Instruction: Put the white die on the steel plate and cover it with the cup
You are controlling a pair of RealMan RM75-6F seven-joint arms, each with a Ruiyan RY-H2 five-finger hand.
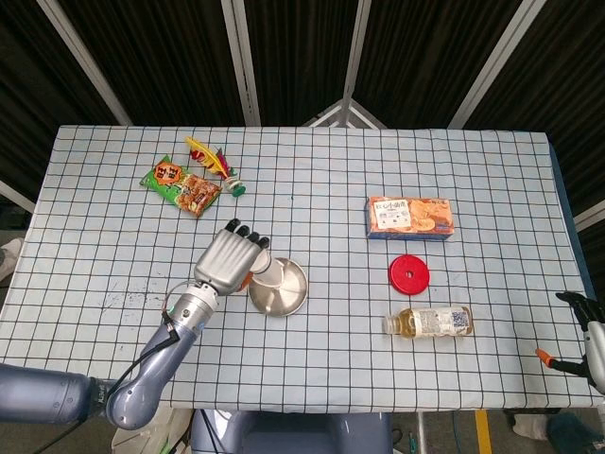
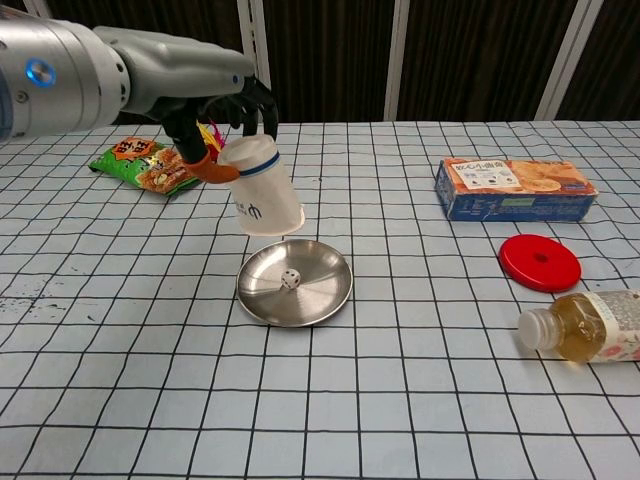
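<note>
My left hand (image 2: pixel 215 110) gripping the white cup (image 2: pixel 262 187) mouth-down and tilted, just above the steel plate's (image 2: pixel 325 296) far-left rim, white die (image 2: pixel 289 280) lying on that plate, my right hand (image 1: pixel 588 333) well right of it, grip unclear

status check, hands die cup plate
Left hand holds cup mouth-down, tilted, above plate. Die on plate, uncovered. Right hand idle at table edge, fingers unclear. Nothing in the way.
</note>
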